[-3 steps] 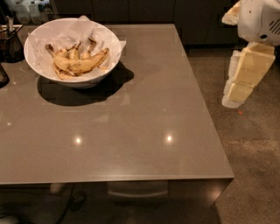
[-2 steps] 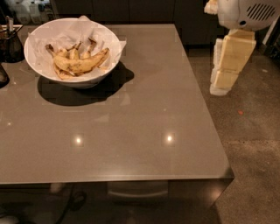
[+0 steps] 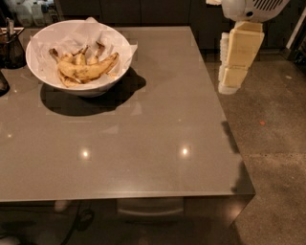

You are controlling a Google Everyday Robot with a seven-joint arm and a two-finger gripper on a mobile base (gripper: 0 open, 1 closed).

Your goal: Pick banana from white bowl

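Note:
The white bowl point(image 3: 36, 60) stands at the far left of the grey table, lined with crumpled white paper. Several bananas lie in it. The banana point(image 3: 88, 71), long, curved and yellow with brown speckles, lies across the front of the pile, its dark tip pointing right. My gripper point(image 3: 228, 87) hangs cream-coloured from the white arm at the upper right. It is above the table's right edge, pointing down, far to the right of the bowl and holding nothing.
A dark wire-mesh holder point(image 3: 12, 48) stands at the table's point(image 3: 143, 143) far left edge beside the bowl. Bottles point(image 3: 28, 12) stand behind it. A speckled floor point(image 3: 272, 143) lies to the right. Dark cabinets line the back.
My gripper has moved left and up, from out over the floor to above the table's right edge. The bowl and bananas have not moved.

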